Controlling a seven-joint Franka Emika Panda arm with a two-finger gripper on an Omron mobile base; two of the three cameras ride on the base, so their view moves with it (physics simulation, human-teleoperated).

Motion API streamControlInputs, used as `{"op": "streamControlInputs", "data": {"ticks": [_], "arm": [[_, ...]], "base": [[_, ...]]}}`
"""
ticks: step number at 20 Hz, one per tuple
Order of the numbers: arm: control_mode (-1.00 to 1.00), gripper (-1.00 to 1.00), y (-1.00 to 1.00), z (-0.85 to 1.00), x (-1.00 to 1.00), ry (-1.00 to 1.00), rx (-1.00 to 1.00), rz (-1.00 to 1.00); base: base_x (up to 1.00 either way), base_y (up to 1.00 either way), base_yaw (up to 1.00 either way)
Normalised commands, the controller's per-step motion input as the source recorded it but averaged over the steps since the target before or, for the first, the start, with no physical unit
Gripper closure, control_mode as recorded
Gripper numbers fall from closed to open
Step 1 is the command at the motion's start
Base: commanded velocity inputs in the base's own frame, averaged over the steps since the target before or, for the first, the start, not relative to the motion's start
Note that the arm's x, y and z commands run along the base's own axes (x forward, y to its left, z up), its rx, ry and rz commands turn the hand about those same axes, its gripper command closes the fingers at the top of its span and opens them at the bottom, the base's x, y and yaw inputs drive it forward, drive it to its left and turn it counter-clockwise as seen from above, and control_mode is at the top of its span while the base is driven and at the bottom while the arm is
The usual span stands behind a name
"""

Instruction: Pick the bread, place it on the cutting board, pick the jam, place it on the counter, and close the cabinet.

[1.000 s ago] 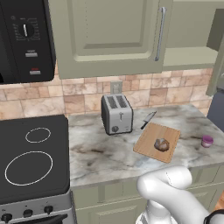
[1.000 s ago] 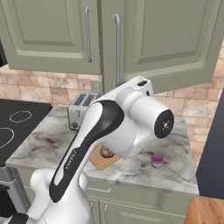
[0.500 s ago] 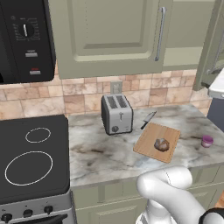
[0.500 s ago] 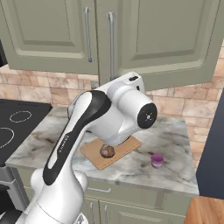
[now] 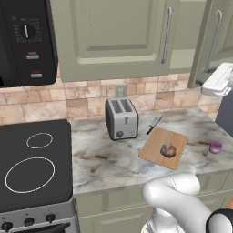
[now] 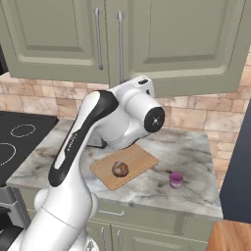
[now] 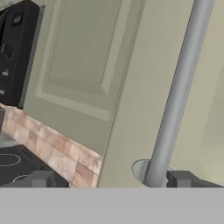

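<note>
The bread [image 5: 168, 150] [image 6: 120, 169] lies on the cutting board [image 5: 152, 152] [image 6: 142, 159]. The purple jam [image 5: 215, 146] [image 6: 175, 179] stands on the counter [image 5: 104, 159] [image 6: 196, 147] to the right of the board. My gripper [image 7: 111, 180] is open and empty, raised against the sage-green cabinet [image 5: 113, 36] [image 6: 186, 39]. Its right door [image 5: 214, 41] hangs slightly ajar. That door's silver bar handle [image 7: 175, 96] [image 6: 120, 49] stands between my fingertips [image 7: 183, 178], close to the right one. My white hand [image 5: 218, 78] shows beside the door.
A silver toaster [image 5: 120, 118] stands left of the board, and a knife [image 5: 154, 124] lies behind it. The black stove top [image 5: 32, 164] is at the left, with the black microwave [image 5: 25, 41] above it. My arm [image 6: 83, 132] hides the toaster in the right base view.
The right cabinet door has swung further toward shut. My hand has followed it in toward the cabinet. Bread and jam have not moved.
</note>
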Motion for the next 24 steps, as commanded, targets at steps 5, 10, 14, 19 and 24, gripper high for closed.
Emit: {"op": "streamControlInputs", "data": {"ticks": [5, 10, 14, 19, 24], "arm": [[-1.0, -1.0, 0.23, -0.08, 0.49, 0.0, 0.0, 0.0], [-1.0, -1.0, 0.23, -0.08, 0.48, -0.01, 0.0, 0.0], [-1.0, -1.0, 0.24, -0.06, 0.49, 0.0, 0.0, 0.0], [-1.0, -1.0, 0.27, -0.08, 0.53, 0.0, 0.0, 0.0], [-1.0, -1.0, 0.28, -0.11, 0.52, 0.0, 0.0, 0.0]], "base": [[0.0, 0.0, 0.0], [0.0, 0.0, 0.0], [0.0, 0.0, 0.0], [0.0, 0.0, 0.0], [0.0, 0.0, 0.0]]}}
